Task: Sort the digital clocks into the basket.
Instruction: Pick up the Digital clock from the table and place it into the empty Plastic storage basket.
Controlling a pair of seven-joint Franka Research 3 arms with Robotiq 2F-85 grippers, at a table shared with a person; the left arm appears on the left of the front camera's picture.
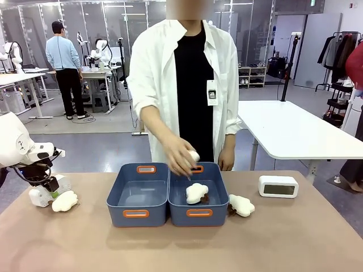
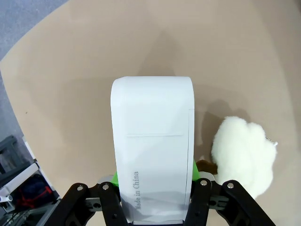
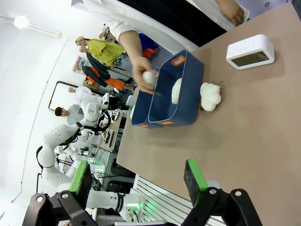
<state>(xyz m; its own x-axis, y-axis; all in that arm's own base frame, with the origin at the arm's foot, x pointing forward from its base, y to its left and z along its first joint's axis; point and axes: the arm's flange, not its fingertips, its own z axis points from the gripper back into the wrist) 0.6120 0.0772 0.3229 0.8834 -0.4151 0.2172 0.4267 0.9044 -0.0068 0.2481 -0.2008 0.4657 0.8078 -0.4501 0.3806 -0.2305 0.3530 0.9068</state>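
Note:
One white digital clock sits at the table's far left, and my left gripper is shut on it, green pads on both sides. The other digital clock stands on the table right of the bins, screen facing me. Two adjoining blue-grey baskets with orange handles sit mid-table. The left one is empty; the right one holds a white cloud plush. My right gripper hangs open high above the table, nothing between its fingers.
A cloud plush lies right beside the held clock. Another plush lies just right of the bins. The person's hand holds a small white thing over the right bin.

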